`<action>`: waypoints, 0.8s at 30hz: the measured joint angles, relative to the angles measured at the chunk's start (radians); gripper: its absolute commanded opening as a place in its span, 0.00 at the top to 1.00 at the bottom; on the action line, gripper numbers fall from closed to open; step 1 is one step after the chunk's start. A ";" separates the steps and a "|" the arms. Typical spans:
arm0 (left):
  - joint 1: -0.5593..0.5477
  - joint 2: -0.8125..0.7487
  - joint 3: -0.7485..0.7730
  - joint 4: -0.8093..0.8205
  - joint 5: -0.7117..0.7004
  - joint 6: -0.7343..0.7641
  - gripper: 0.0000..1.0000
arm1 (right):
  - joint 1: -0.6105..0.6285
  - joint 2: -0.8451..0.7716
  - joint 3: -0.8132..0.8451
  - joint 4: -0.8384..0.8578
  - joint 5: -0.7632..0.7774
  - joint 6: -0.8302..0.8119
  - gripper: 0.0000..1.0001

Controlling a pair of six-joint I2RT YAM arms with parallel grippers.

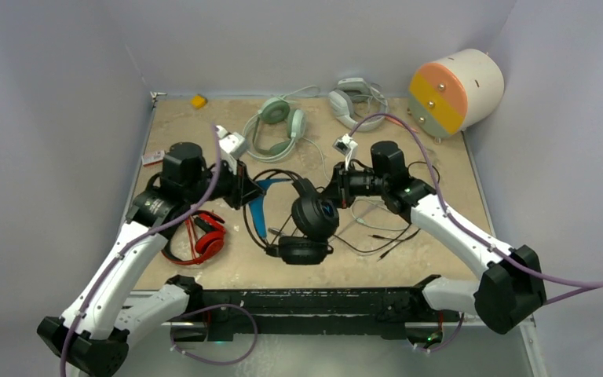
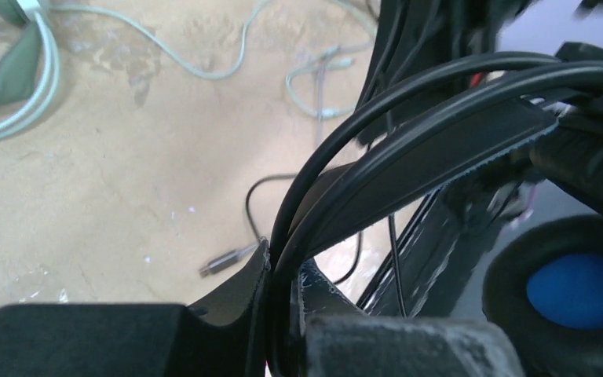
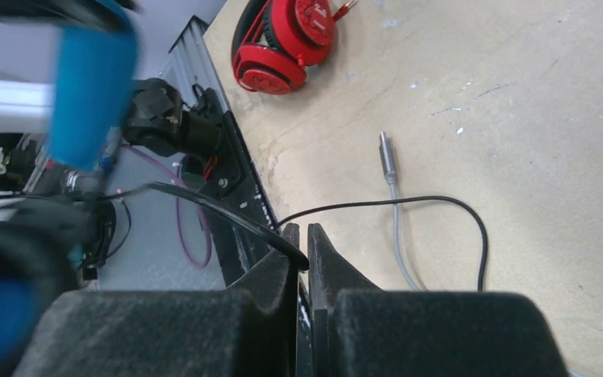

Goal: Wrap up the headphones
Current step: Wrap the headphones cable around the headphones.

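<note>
Grey-white headset (image 1: pixel 342 102), pastel drum (image 1: pixel 457 88)

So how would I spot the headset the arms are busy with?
At the middle of the sandy-brown table top is the black over-ear headset, headband in the left fingers, thin black cable in the right fingers. Only it has blue ear-cup centres; its neighbours are a red-and-black headset, a mint-green one and a grey-white one.

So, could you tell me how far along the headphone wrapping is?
Done: neither the red headset nor the green headset looks wrapped; the green cable trails on the table. In hand: the black headset, left jaws shut on its band, right jaws shut on its black cable. Left: all three.
</note>
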 measured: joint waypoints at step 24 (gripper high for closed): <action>-0.127 0.134 -0.048 -0.010 -0.314 0.848 1.00 | 0.000 0.121 0.144 -0.314 -0.315 -0.155 1.00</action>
